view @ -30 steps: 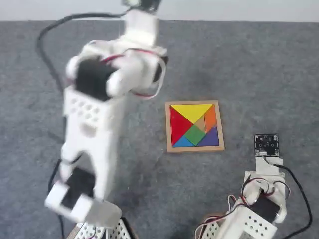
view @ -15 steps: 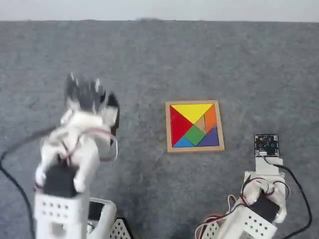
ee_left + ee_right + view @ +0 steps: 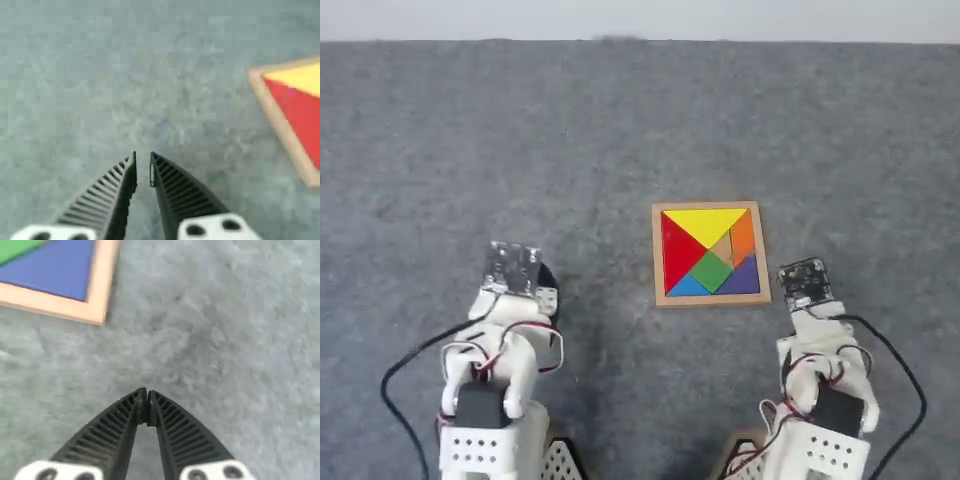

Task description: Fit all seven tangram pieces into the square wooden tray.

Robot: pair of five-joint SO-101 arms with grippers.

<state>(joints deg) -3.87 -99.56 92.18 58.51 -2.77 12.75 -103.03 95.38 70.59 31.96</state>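
Left arm (image 3: 490, 400) sat folded back low over the grey worktop (image 3: 620, 130). The left claw (image 3: 143, 160) pointed down at bare worktop, all but closed with just a thin slit between the tips, nothing gripped. The square wooden tray (image 3: 657, 255) lay flat on the worktop ahead of this claw and off to its right side, well apart from it, not touching. The tray was full, with the pieces flush inside the rim: a yellow triangle (image 3: 705, 222) along the far edge, a red triangle (image 3: 675, 250) on the side nearer the left claw, a green square (image 3: 710, 270) in the middle, a small tan triangle (image 3: 723, 247) just beyond the green, and an orange piece (image 3: 743, 238) on the side nearer the right claw. A light blue triangle (image 3: 688, 286) and a purple triangle (image 3: 745, 275) ran along the near edge. Right arm (image 3: 820, 400) was folded back likewise. The right claw (image 3: 145, 392) was closed tip to tip and empty, over bare worktop, with the tray's near corner close ahead and to its left, apart from the tips.
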